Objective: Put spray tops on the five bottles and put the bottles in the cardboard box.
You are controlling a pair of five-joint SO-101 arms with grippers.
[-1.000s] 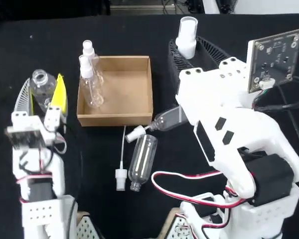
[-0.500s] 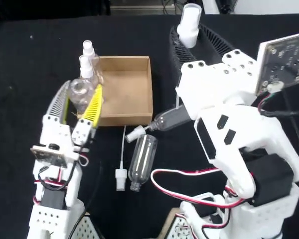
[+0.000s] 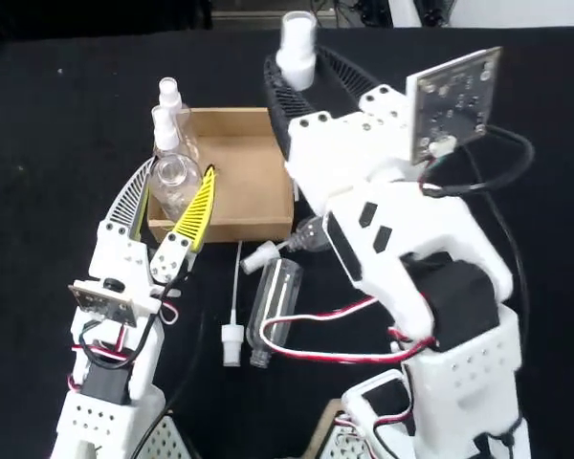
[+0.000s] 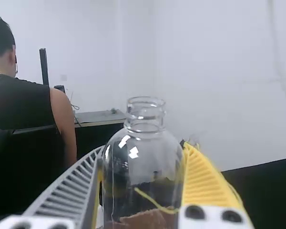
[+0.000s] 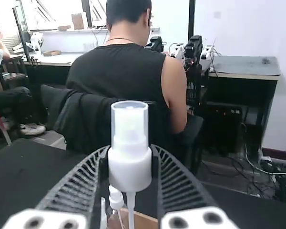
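My left gripper (image 3: 175, 186), with one grey and one yellow finger, is shut on an upright clear bottle (image 3: 176, 180) with an open neck, at the front left corner of the cardboard box (image 3: 253, 182). The left wrist view shows that bottle (image 4: 143, 162) held between the fingers of the left gripper (image 4: 144, 157). My right gripper (image 3: 297, 59) is shut on a white spray top (image 3: 296, 43) above the box's far right corner. In the right wrist view the spray top (image 5: 129, 143) stands upright in the right gripper (image 5: 129, 160), its tube hanging down.
Two bottles with spray tops (image 3: 168, 115) stand at the box's left wall. In front of the box lie a capped bottle (image 3: 292, 241), an uncapped bottle (image 3: 273, 306) and a loose spray top with its tube (image 3: 232, 330). The right arm's body covers the table's right half.
The left arm has carried its bottle from the far left to the box's front left corner. The right arm has swung left with the spray top, toward the box.
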